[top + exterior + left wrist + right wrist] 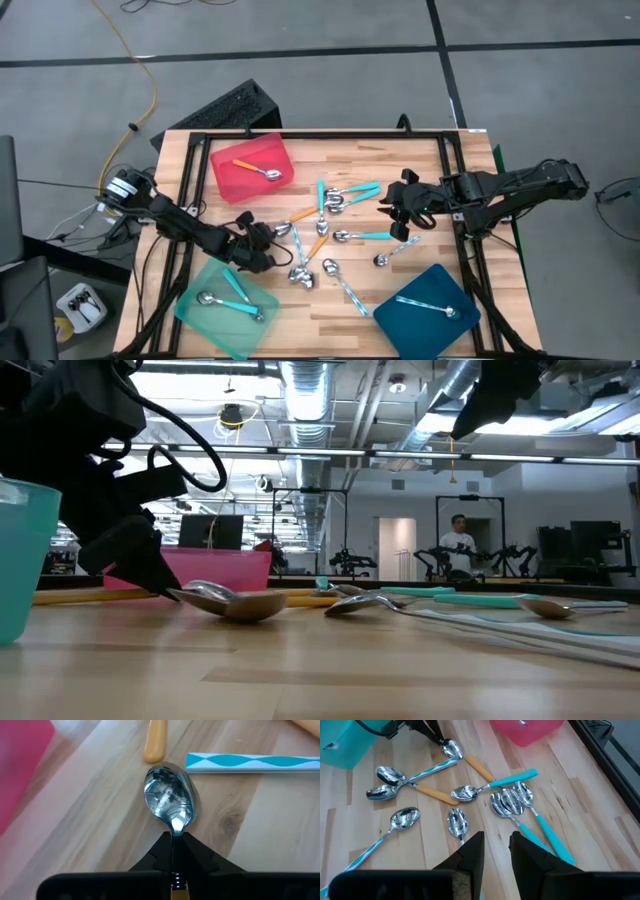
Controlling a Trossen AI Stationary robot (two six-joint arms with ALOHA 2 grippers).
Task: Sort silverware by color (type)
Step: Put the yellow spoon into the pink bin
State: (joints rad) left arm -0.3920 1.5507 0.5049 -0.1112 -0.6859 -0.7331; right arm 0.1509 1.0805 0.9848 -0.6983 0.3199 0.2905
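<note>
Tabletop: left end effector (175, 851) pinches spoon (168, 797) (orange-handled).

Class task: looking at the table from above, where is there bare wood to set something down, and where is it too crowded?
Bare wood lies between the red tray and the right gripper, along the table's far edge, and between the green tray and blue tray. The middle is crowded with loose spoons; the left gripper grips one there.

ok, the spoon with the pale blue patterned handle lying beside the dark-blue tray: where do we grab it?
Take the pale blue patterned spoon mid-handle, coming straight down with the jaws across the handle. It lies flat on the wooden table, and its thin handle is clear of the other spoons, running diagonally toward the dark-blue plastic tray. Its shiny metal bowl is rounded and probably slippery.
</note>
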